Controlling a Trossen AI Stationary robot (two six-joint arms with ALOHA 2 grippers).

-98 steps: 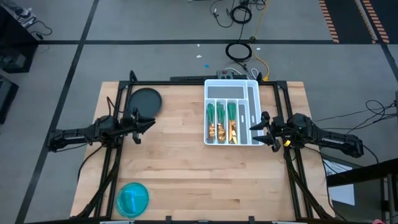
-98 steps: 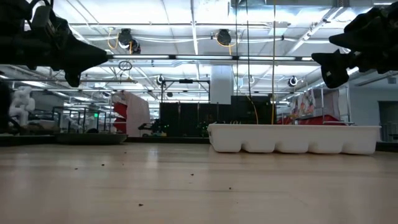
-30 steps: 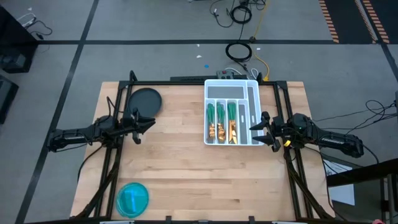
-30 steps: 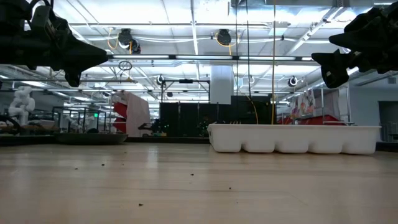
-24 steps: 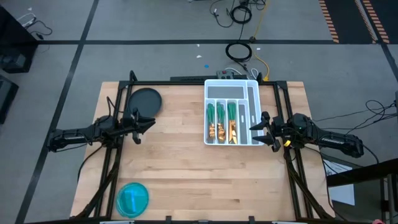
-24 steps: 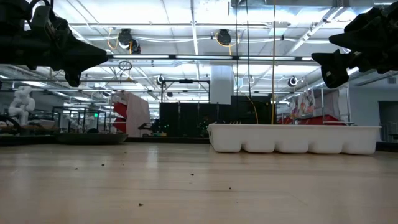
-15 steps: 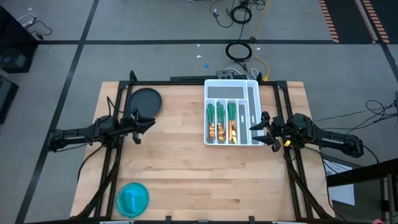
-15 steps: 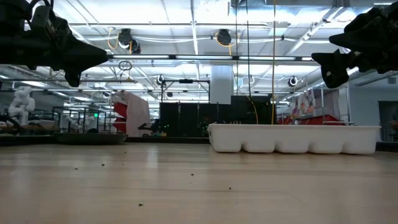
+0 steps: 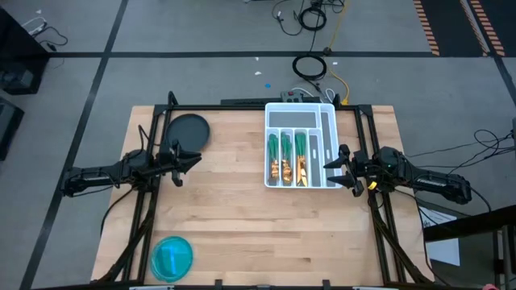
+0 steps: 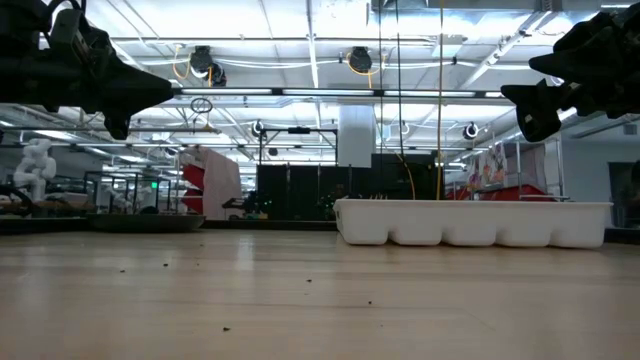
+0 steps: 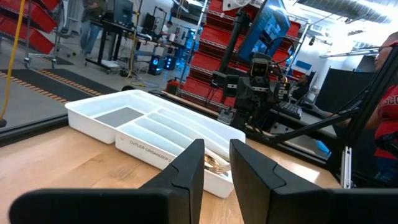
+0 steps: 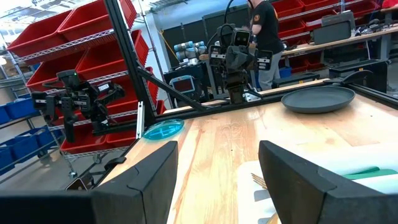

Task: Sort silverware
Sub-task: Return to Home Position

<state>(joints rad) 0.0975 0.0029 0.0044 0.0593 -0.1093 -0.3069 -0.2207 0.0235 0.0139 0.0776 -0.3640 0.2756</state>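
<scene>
The silverware [image 9: 289, 157] lies in three long compartments of the white tray [image 9: 331, 121], green handles toward the far edge and gold heads nearer. In the left wrist view a few gold fork heads [image 11: 214, 163] show inside the tray [image 11: 137, 140]. My left gripper [image 9: 196, 158] hovers above the table left of the tray, with a narrow gap between its fingers [image 11: 216, 146]. My right gripper [image 9: 329, 165] hovers at the tray's right near corner, half open. Both hang well above the tabletop in the low view, the left [image 10: 165, 92] and the right [image 10: 520, 108].
A dark round plate [image 9: 188, 129] sits near the far left corner. A blue round dish [image 9: 172, 258] rests by the near left edge. Bare wood stretches between the arms and toward the near edge. A person stands in the room beyond the table.
</scene>
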